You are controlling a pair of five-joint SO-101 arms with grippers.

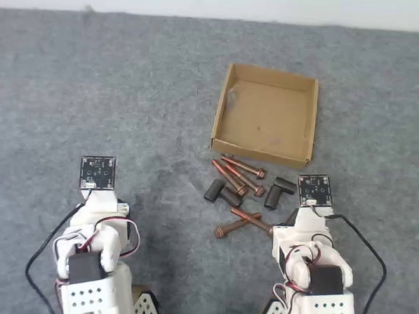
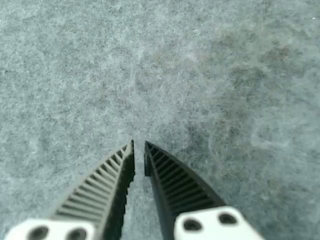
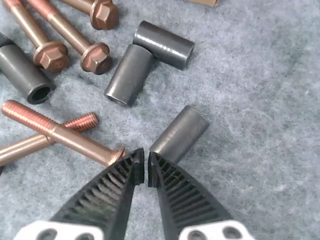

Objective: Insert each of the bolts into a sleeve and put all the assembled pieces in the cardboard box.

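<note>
An open cardboard box (image 1: 262,150) stands empty at the table's far middle. In front of it lie several copper bolts (image 1: 238,170), two of them crossed (image 1: 243,223), and several dark sleeves (image 1: 221,193). My right gripper (image 3: 145,160) is shut and empty, low over the carpet. Its tips are just short of one sleeve (image 3: 180,134) and beside the head of a crossed bolt (image 3: 62,136). Two more sleeves (image 3: 129,75) touch end to side farther out. My left gripper (image 2: 139,150) is slightly open and empty over bare carpet, far left of the parts.
Grey carpet (image 1: 115,89) covers the whole table. The left arm (image 1: 97,174) sits at the near left and the right arm (image 1: 313,190) at the near right, just beside the pile of parts.
</note>
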